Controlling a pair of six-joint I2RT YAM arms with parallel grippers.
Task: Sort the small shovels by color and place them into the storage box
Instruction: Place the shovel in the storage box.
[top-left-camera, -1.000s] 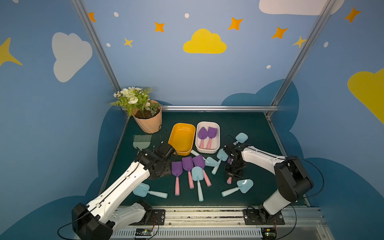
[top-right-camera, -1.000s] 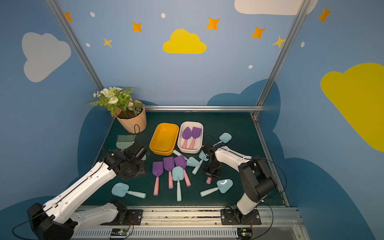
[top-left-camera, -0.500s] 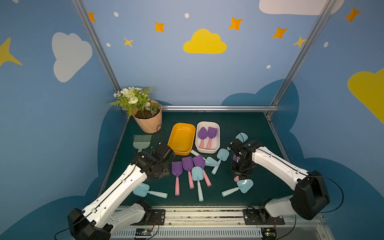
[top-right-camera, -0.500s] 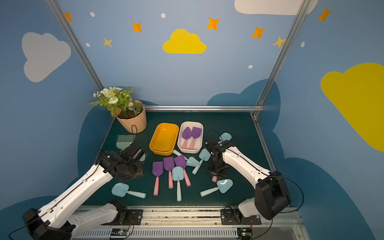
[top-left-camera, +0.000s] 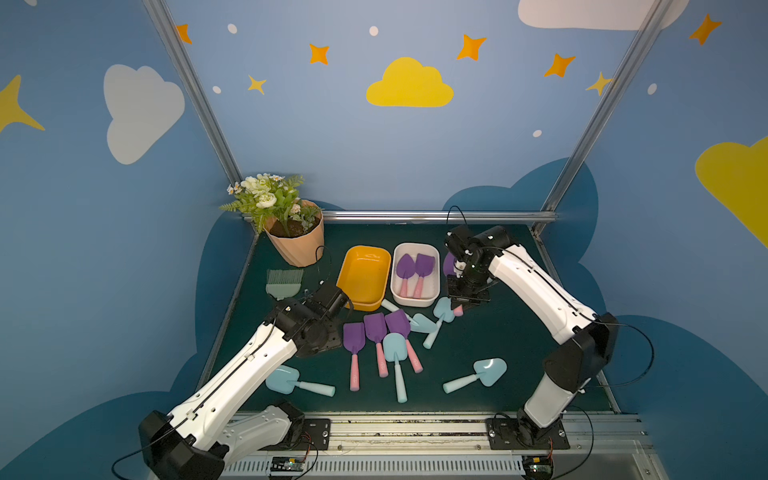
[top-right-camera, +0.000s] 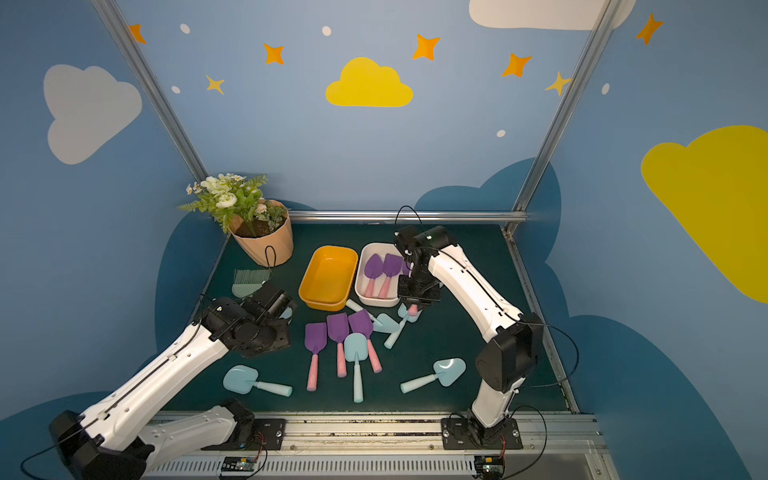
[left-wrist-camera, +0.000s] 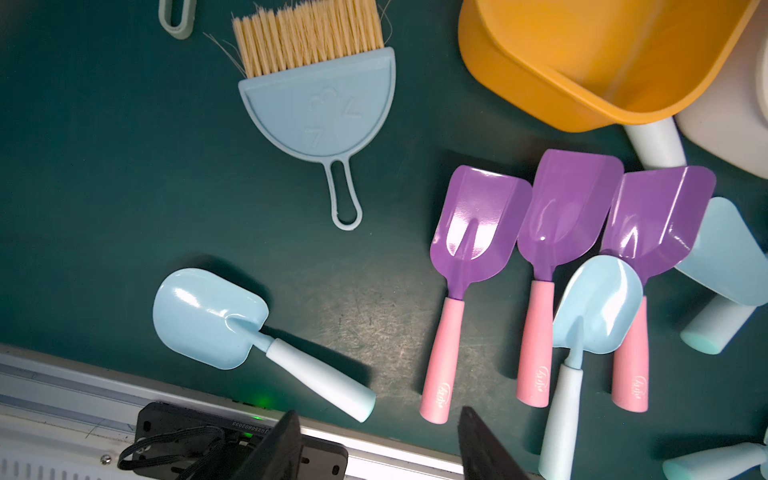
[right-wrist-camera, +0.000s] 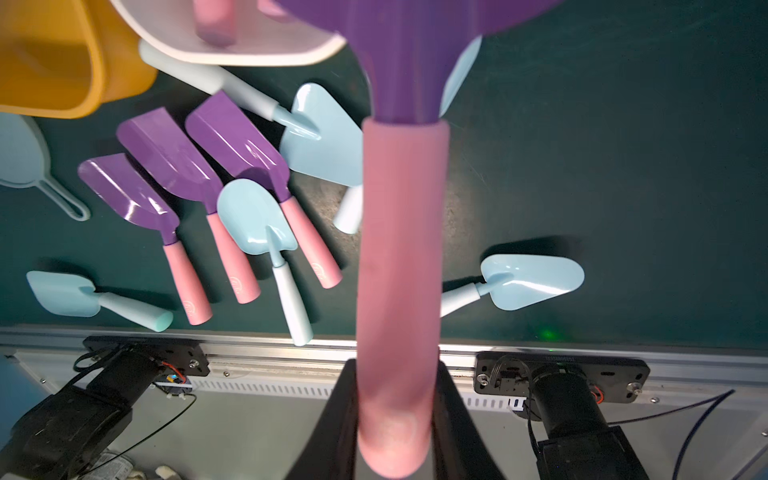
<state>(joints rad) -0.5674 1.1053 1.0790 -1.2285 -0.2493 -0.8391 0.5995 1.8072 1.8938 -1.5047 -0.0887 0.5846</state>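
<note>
- The dark green desk (top-left-camera: 519, 353) lies bare on its right side, save a few pale blue plastic shovels (top-left-camera: 490, 371).
- Purple-bladed, pink-handled plastic shovels (top-left-camera: 374, 326) crowd the middle, close before the yellow-orange plastic tub (top-left-camera: 361, 305) and white plastic tub (top-left-camera: 415, 300).

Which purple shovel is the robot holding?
The purple shovel pinched by its pink handle in the right gripper; two others lie in the white box, three on the mat.

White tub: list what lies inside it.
Two purple shovels with pink handles lie side by side in the white tub. In a top view the right gripper, holding a third purple shovel, covers the rim beside it.
</note>
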